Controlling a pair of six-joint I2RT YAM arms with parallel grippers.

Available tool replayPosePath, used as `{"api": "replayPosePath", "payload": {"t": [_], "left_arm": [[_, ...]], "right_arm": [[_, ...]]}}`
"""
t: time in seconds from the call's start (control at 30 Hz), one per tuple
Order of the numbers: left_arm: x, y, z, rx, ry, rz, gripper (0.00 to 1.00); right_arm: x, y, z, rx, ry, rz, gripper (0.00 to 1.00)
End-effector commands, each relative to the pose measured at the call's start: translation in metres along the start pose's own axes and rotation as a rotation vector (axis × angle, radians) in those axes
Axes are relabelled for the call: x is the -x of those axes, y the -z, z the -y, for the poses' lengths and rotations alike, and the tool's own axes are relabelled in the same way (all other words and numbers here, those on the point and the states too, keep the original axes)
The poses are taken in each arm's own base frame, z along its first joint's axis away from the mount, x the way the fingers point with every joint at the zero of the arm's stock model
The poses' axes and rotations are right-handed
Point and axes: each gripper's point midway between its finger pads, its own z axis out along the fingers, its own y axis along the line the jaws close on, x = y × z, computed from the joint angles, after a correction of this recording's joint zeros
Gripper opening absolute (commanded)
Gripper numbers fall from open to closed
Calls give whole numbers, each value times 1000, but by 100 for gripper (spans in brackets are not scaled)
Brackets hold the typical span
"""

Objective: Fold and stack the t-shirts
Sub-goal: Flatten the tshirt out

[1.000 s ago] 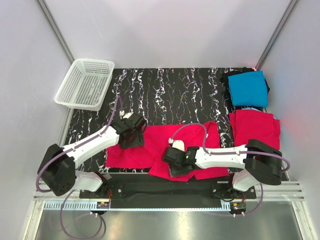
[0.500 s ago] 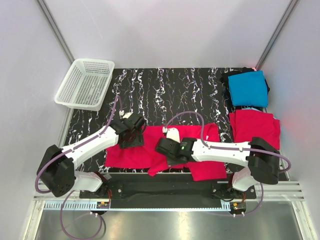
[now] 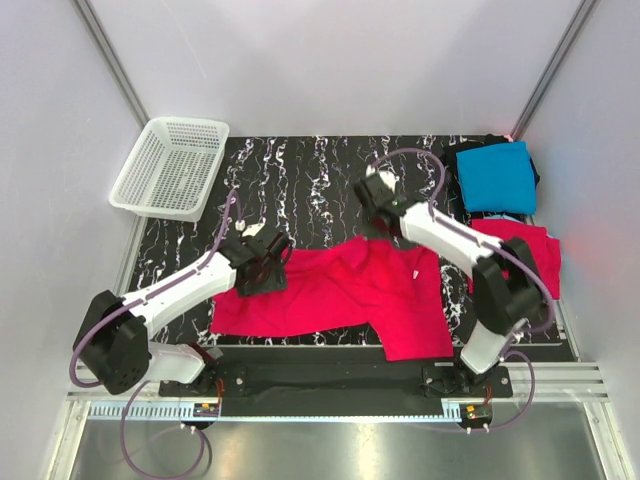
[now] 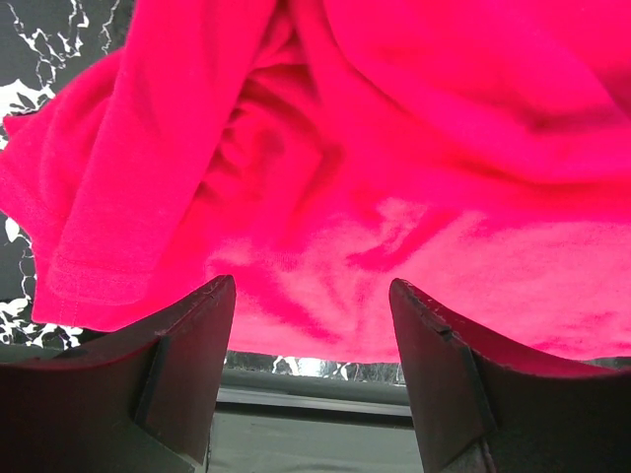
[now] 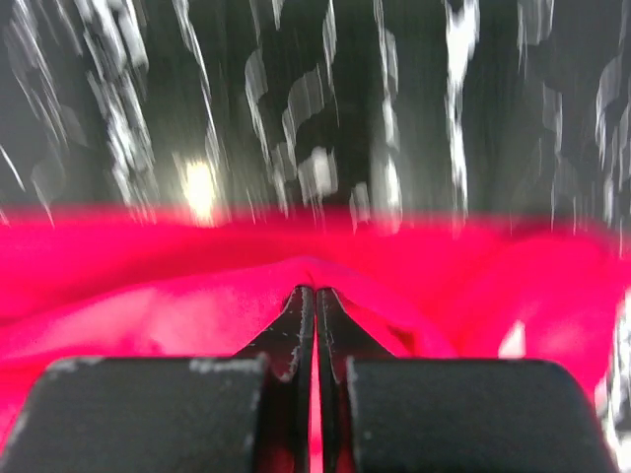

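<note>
A bright pinkish-red t-shirt lies spread across the near middle of the dark marbled table. My right gripper is shut on a fold of it and holds that part up toward the far side; the right gripper's tips pinch cloth between them. My left gripper hovers open over the shirt's left part, its fingers apart with nothing between them. A second red t-shirt lies folded at the right. A turquoise t-shirt rests on a black one at the far right.
A white mesh basket stands at the far left corner, partly off the table. Bare marbled table stretches behind the red shirt. The black base rail runs along the near edge.
My right gripper closed on the red shirt near the front edge and carried the cloth up and toward the far side, drawing the shirt out. The left arm stayed still.
</note>
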Motion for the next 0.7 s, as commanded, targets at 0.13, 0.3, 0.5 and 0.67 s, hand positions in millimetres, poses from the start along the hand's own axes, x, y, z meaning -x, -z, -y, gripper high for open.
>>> {"api": "replayPosePath", "payload": {"t": [0.13, 0.3, 0.5, 0.67], "left_arm": [[34, 12, 13, -21, 44, 72, 69], [33, 11, 16, -26, 35, 54, 69], [28, 6, 15, -20, 31, 34, 68], [30, 2, 15, -5, 24, 37, 68]], "right_arm": [[157, -65, -18, 141, 27, 184, 0], [196, -127, 1, 86, -20, 173, 0], [231, -148, 45, 42, -164, 189, 8], [235, -132, 57, -2, -166, 205, 32]]}}
